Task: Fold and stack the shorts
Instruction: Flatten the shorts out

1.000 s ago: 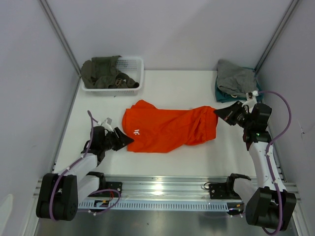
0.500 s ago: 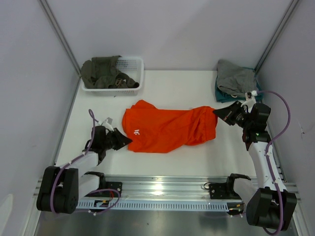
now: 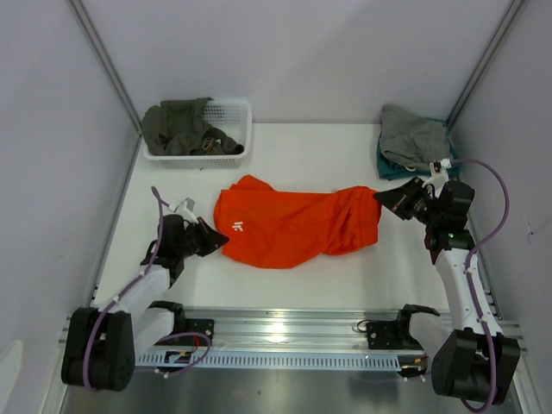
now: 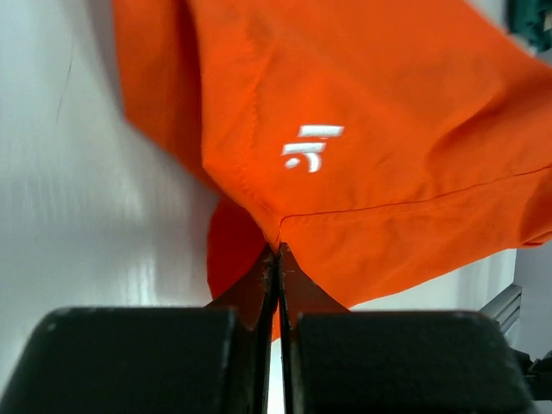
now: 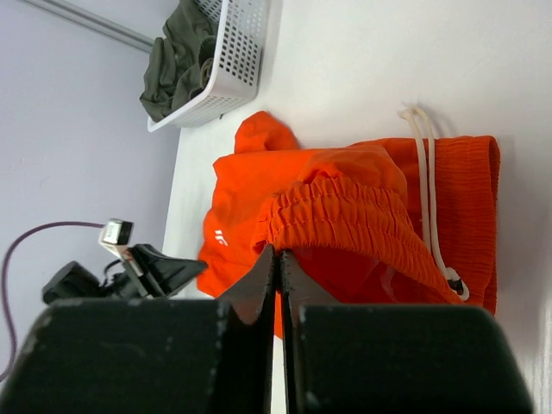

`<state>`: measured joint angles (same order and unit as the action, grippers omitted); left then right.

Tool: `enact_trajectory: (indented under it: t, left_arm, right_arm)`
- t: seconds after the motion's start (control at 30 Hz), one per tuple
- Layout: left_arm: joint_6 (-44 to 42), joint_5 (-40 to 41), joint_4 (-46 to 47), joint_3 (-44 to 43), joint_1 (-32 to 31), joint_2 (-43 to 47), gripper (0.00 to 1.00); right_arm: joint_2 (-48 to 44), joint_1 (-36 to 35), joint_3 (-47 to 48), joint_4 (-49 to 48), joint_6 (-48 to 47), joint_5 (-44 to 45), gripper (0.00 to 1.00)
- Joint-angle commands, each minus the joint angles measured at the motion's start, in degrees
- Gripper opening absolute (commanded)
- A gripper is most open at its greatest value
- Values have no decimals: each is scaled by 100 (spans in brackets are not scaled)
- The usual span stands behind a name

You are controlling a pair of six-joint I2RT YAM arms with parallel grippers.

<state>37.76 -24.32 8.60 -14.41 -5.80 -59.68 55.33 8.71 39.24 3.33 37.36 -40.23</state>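
- The shorts (image 3: 293,226) lie in the middle of the white table (image 3: 302,164), stretched from left to right between the two arms.
- They are bright orange, of thin smooth fabric, with the right end held up off the table and some soft folds and wrinkles.
- A small white logo (image 4: 310,147) sits near the left end, just above a stitched hem.
- At the right end is the gathered elastic waistband (image 5: 345,220), with a white drawstring (image 5: 429,198) lying across it.
- The left gripper (image 3: 217,241) is low over the table, and its fingers are pressed together on the left hem corner of the shorts.
- The right gripper (image 3: 384,200) has its fingers closed on the waistband edge.
- A white basket (image 3: 235,114) with an olive-green garment (image 3: 181,125) stands at the far left.
- A grey garment (image 3: 412,134) lies on a teal one (image 3: 388,168) at the far right corner.
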Motion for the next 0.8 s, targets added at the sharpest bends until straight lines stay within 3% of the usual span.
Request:
enact_trajectory:
  t: [0.0,0.27,0.5,0.67,0.77]
  left_arm:
    - [-260,348,-699,-588,-53,753,0]
    - [-278,814,-1703,-1414,-44,1837,0]
    - [-32,857,-1545,-2090,-26,2049,0]
    - [-15,745,-1844,-3581,526,1706,0]
    - [204,54,-1941,-4261,1297,1329,0]
  right_arm:
    - [-31,8,31,-140,-150,138,0]
    - [-57,60,92,-52,-195,147,0]
    - [-75,113,592,-272,201,-152,0]
    - [-49,183,1837,193,-9,-222,0]
    - [39,315,2227,344,-2,-485,0]
